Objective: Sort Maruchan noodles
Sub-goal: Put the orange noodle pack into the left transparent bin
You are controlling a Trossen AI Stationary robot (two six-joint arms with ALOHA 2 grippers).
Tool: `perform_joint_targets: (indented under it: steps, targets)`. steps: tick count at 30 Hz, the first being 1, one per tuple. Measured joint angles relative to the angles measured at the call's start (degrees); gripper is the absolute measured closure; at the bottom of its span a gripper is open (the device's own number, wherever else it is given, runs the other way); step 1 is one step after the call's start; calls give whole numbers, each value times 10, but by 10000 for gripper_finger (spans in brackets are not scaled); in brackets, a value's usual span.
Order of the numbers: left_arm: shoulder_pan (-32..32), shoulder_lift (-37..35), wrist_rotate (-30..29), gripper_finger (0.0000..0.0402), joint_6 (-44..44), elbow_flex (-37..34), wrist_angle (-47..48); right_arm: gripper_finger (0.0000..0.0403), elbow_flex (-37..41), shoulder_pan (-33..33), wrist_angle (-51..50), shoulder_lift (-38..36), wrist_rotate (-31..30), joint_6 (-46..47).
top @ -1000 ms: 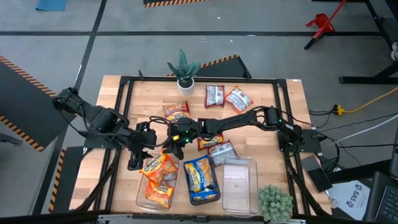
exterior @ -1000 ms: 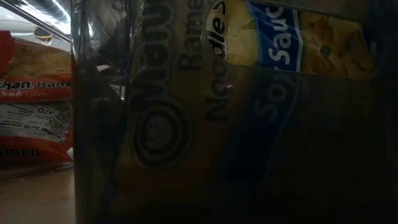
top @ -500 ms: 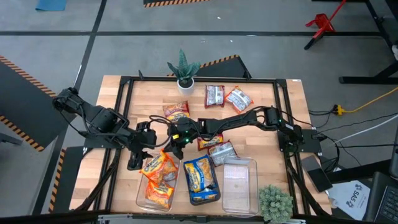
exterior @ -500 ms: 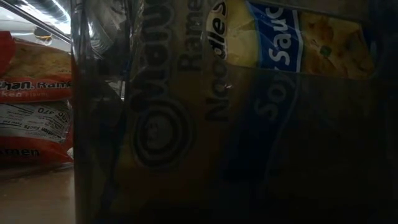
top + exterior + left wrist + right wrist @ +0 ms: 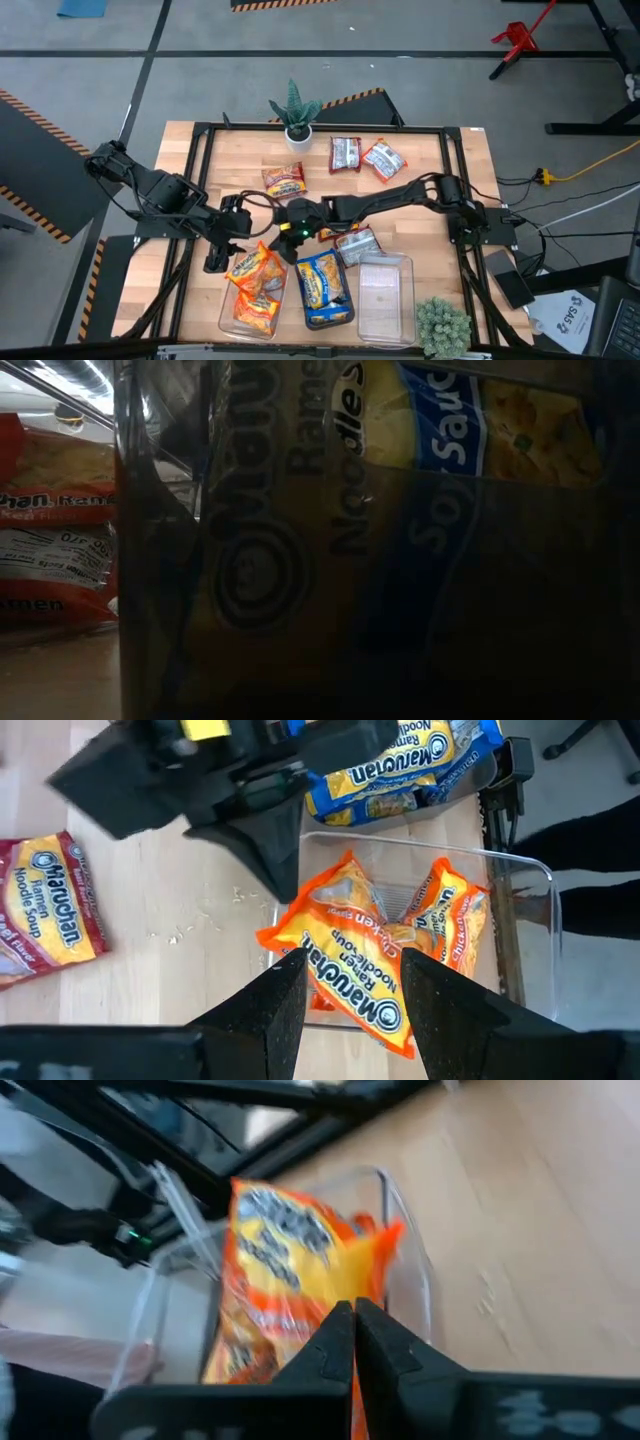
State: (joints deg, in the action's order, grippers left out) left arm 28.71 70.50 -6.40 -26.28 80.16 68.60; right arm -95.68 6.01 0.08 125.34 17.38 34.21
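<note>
Two orange Maruchan packets (image 5: 255,283) lie piled in the left clear bin (image 5: 228,322); the top one leans over the bin's far rim (image 5: 350,982). A blue-and-yellow packet (image 5: 322,288) fills the middle bin and shows through its wall in the low view (image 5: 450,440). The right bin (image 5: 386,296) holds nothing. Several red-and-silver packets lie flat on the table (image 5: 345,153) (image 5: 383,158) (image 5: 283,180) (image 5: 356,244). My right gripper (image 5: 291,230) is shut at the top orange packet's far corner. My left gripper (image 5: 222,246) is open beside that packet, its fingers (image 5: 283,1010) apart before it. My right gripper (image 5: 352,1312) has its shut fingertips at the far corner (image 5: 303,903) of the top orange packet, coming slanting down from the table's right. I cannot tell whether they touch it.
A potted plant (image 5: 296,115) stands at the far edge and a small bushy green plant (image 5: 441,326) at the near right corner. A black frame (image 5: 320,127) rims the wooden table. A red-and-silver packet (image 5: 55,530) stands left of the bins in the low view.
My right gripper has shifted a little toward the table's right and near edge, still beside the orange packet. The packets and my left arm have stayed where they were.
</note>
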Motion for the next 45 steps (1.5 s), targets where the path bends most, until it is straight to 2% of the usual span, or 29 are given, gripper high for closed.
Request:
perform_joint_targets:
  steps: [3, 8, 12, 14, 17, 23, 28, 32, 36, 41, 45]
  targets:
    - [0, 0, -6, 246, 0, 0, 0, 403, 0, 13, -31, -7, -19, -1]
    - [0, 0, -8, 246, -29, 0, 0, 402, 0, 32, -34, -7, -12, -22]
    - [1, 0, -10, 246, -76, 0, 0, 380, 0, 21, -3, -7, 27, -48]
    - [8, 0, -11, 246, -99, 0, 0, 353, 0, 11, 22, -7, 41, -49]
    - [23, 0, -11, 246, -111, 0, 0, 291, 0, 1, 31, -8, 27, -54]
    - [49, 0, -38, 246, -153, 0, -1, 162, -1, 4, 63, 1, -53, -109]
    - [65, 0, -62, 246, -178, 0, -1, 111, 0, 3, 93, 37, -64, -106]
    - [70, 0, -67, 246, -184, 0, -1, 107, 0, 3, 114, 49, -76, -105]
    - [70, 0, -80, 246, -186, 0, -1, 127, 0, -1, 117, 51, -76, -119]
    - [70, 0, -96, 246, -186, 0, -1, 184, 0, 0, 126, 51, -73, -139]
    - [70, 0, -97, 246, -186, 0, -1, 248, 0, 0, 125, 51, -63, -142]
